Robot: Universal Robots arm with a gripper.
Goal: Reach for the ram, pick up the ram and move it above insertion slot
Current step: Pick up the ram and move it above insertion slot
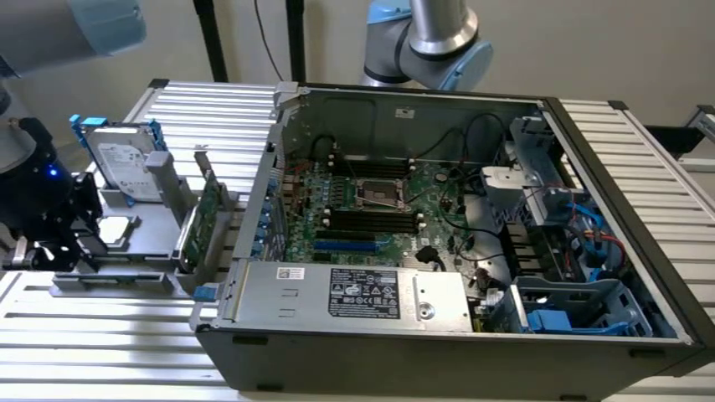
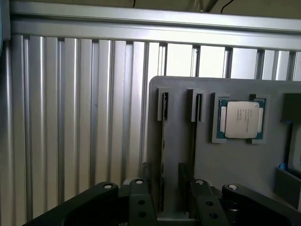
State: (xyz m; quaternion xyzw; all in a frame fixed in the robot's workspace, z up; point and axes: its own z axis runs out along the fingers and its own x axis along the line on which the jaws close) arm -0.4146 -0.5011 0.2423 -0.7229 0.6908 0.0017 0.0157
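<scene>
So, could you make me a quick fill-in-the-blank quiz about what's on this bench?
1. Inside the computer case lies a motherboard coloured ___.
2. The hard drive stands to the exterior view's ___ of the case.
3. The tool hangs over the gray holder with its fingers ___, gripping nothing.

Missing words: green; left; open.
</scene>
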